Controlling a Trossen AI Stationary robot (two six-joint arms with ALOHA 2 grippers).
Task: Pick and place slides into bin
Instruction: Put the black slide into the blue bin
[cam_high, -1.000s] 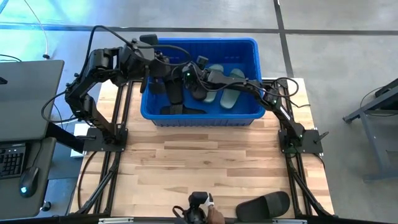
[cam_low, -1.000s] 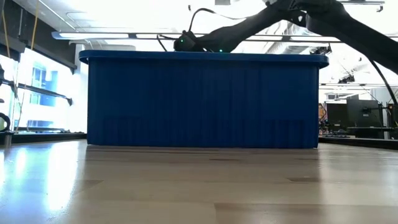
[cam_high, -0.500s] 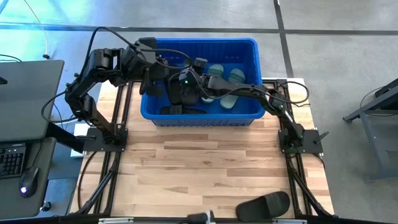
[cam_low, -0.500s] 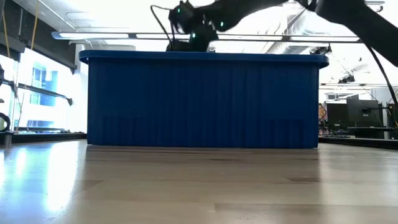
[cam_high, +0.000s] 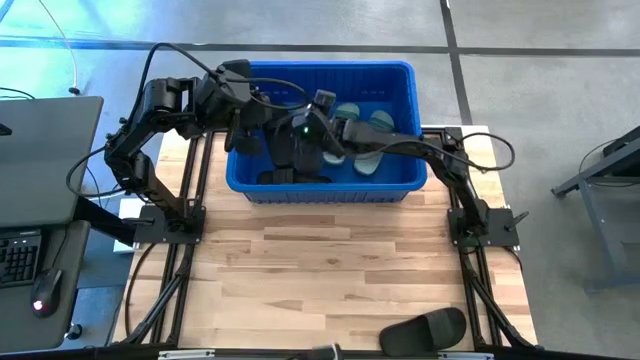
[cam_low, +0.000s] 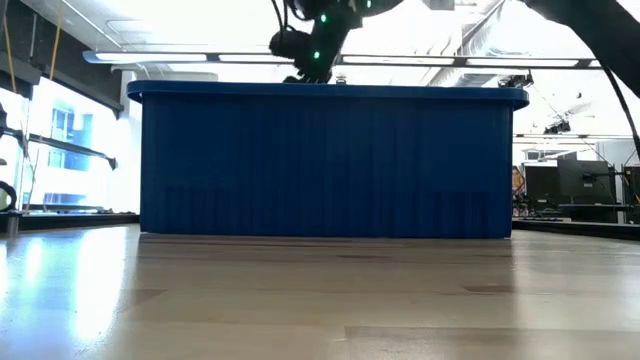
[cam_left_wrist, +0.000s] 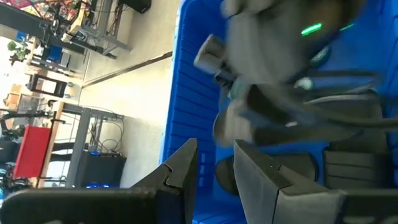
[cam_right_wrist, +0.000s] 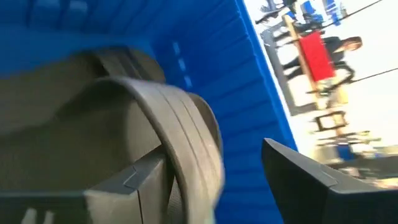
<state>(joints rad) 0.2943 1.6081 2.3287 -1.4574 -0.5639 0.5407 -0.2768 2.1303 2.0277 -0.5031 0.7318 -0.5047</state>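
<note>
We see the last slide (cam_high: 423, 330) lying crosswise at the table's near edge, well to the near side of the right gripper (cam_high: 303, 152), nearer that arm, its fingers spread and empty over the bin (cam_high: 330, 184); the left gripper's (cam_left_wrist: 214, 171) fingers are also parted.

Overhead camera straight down, table-level camera facing the bin (cam_low: 330, 165) side-on, wrist cameras close inside that bin

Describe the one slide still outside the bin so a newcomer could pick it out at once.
Start at the blue bin at the far end of the wooden table, where both arms reach in, then go to the near edge, on the right arm's side. A black slide lies there alone on bare wood. Every other slide in view sits inside the bin.
</note>
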